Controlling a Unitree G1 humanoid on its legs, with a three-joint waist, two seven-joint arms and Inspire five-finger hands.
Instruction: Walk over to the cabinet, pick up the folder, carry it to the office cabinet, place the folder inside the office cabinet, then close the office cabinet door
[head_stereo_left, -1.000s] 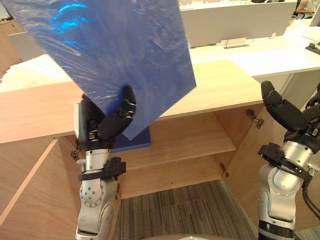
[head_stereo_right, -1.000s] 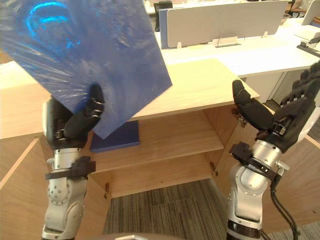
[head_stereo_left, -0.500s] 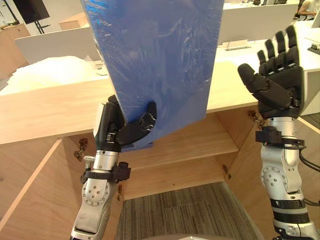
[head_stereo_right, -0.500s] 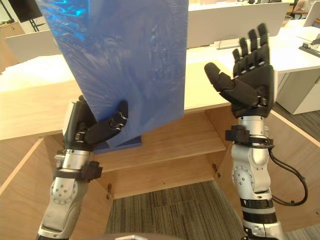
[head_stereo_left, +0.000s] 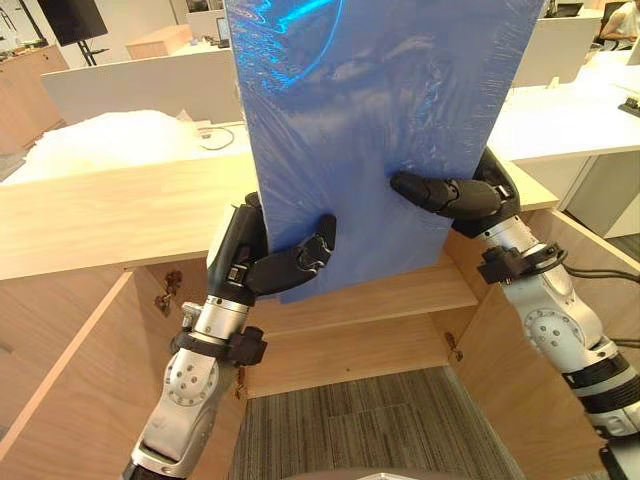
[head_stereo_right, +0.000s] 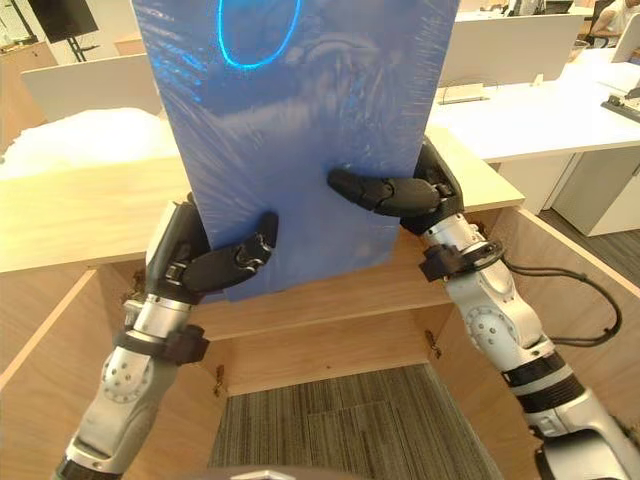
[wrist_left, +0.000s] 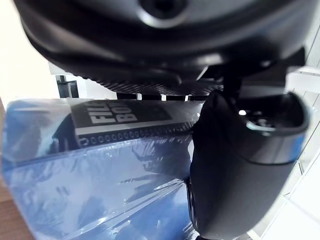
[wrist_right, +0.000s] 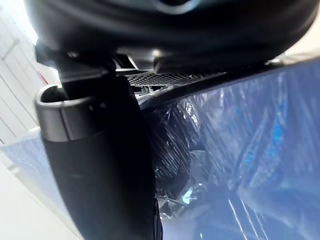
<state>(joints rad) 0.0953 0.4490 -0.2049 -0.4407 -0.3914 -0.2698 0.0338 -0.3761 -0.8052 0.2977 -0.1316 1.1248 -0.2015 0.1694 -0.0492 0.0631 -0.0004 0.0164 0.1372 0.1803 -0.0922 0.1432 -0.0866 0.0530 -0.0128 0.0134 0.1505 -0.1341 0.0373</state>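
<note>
folder (head_stereo_left: 370, 130) before cabinet (head_stereo_left: 100, 220), desks (head_stereo_left: 570, 115) behind

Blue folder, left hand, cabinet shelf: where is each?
blue folder (head_stereo_left: 370, 120), left eye view, front face.
left hand (head_stereo_left: 245, 262), left eye view, its palm.
cabinet shelf (head_stereo_left: 420, 288), left eye view, bare top.

Glossy plastic-wrapped folder (head_stereo_left: 370, 130), matt wood cabinet (head_stereo_left: 110, 215)

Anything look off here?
Nothing spilled or damaged. The blue folder is held upright in front of the open cabinet, gripped by the left hand, with the right hand still open around its other edge, and hides much of what lies behind it. Its clear wrap is crinkled.
</note>
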